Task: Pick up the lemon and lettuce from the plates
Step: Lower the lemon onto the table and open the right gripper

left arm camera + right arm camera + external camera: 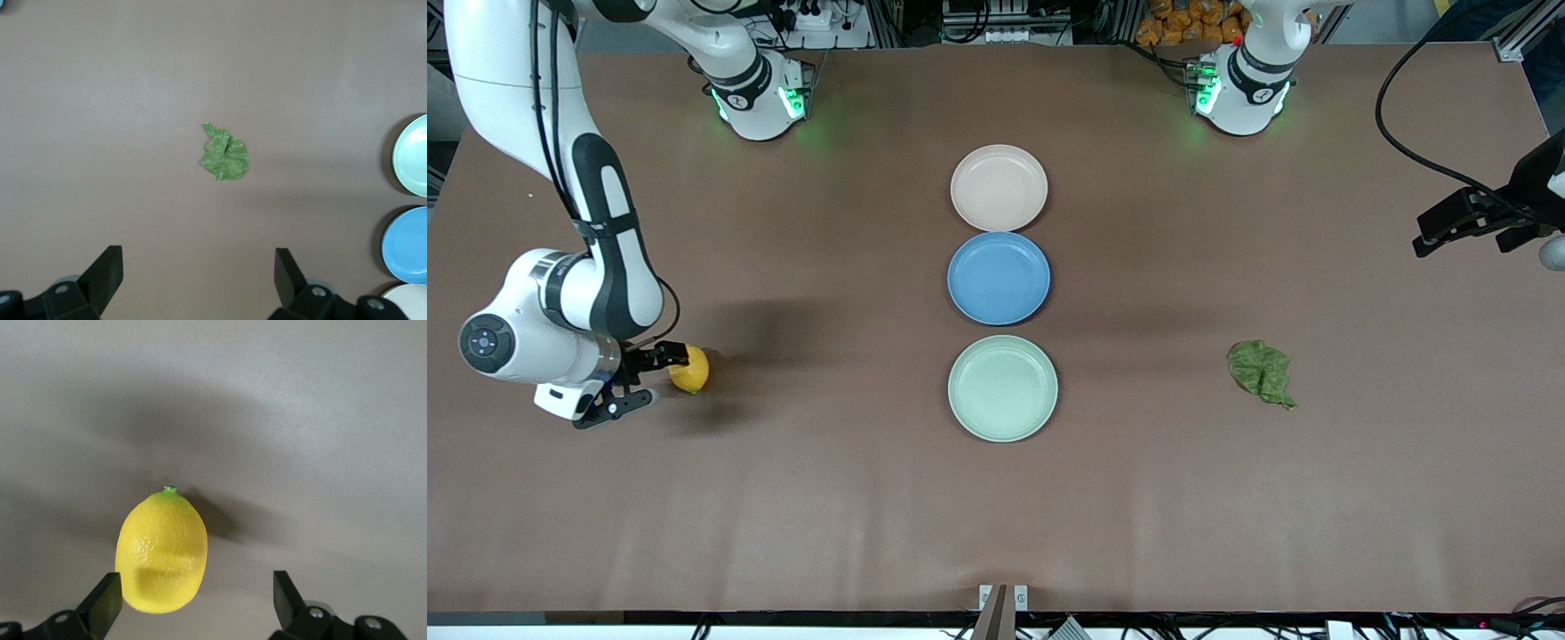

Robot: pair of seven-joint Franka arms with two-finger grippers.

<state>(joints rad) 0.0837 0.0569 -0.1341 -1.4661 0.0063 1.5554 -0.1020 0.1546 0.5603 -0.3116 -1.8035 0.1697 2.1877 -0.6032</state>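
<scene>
The lemon [690, 370] lies on the bare table toward the right arm's end, off any plate. My right gripper [645, 380] is low beside it and open. In the right wrist view the lemon [162, 550] has one end between the fingers, close to one fingertip [107, 592], and the right gripper [197, 587] grips nothing. The lettuce [1261, 372] lies flat on the table toward the left arm's end. My left gripper [1458, 233] hangs open in the air above that end; the lettuce [225, 153] shows well ahead of the left gripper [199, 267]. The beige-pink plate [999, 188] and mint plate [1002, 388] hold nothing.
A blue plate [999, 278] sits between the two other plates in a row down the table's middle, also with nothing on it. Edges of the mint plate [412, 155] and blue plate [407, 244] show in the left wrist view.
</scene>
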